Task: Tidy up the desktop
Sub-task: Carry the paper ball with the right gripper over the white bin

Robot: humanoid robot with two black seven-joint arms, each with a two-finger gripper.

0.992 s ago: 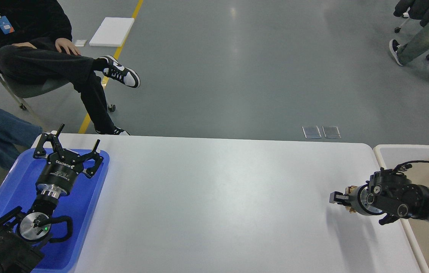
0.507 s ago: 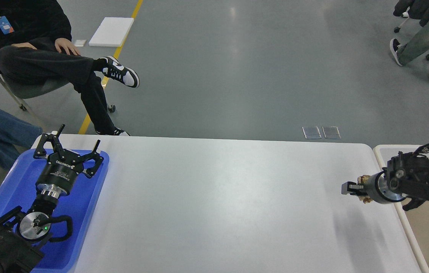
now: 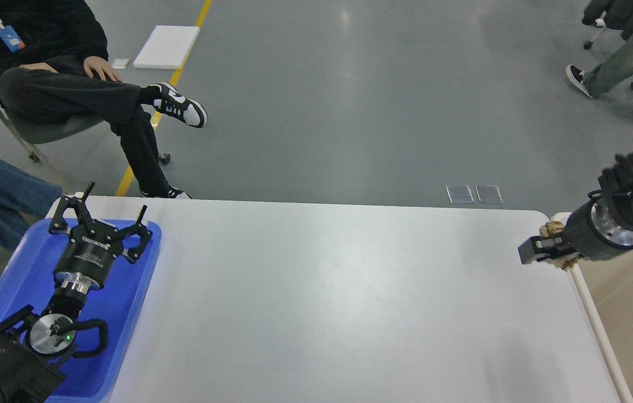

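Bright, even overhead lighting, with a broad soft sheen across the middle of the white desktop (image 3: 316,291) and pale vertical reflections on the grey floor (image 3: 350,101) beyond. Shadows are faint and diffuse, the clearest lying on the desktop near its right edge. Focus is sharp except for slight motion blur on the right gripper.

Two arms at opposite ends of a white table

The left end effector (image 3: 104,217) hangs over the blue tray (image 3: 126,313) with fingers spread apart; the right end effector (image 3: 540,251) is clamped on a small tan crumpled object (image 3: 552,229) above the table (image 3: 316,302) edge beside the beige bin (image 3: 590,313).
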